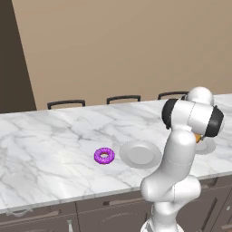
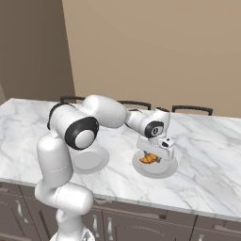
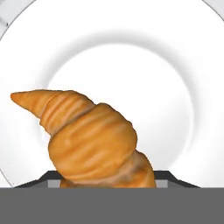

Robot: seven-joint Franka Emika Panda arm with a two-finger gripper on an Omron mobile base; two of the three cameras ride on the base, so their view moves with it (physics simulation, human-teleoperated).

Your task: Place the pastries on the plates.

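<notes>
I hold the golden-brown crescent croissant (image 3: 92, 140) pinched in the gripper (image 2: 151, 159) over the light-grey round plate (image 2: 164, 168), centre-right; I should lower gently, then release.

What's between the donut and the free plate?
Nothing visible. The donut lies on bare marble counter just left of the free plate; the croissant sits over the other plate.

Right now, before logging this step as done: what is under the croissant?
A light-grey plate lies under the croissant, its rim showing all round. The croissant's underside is covered, so contact with the plate cannot be seen.
</notes>
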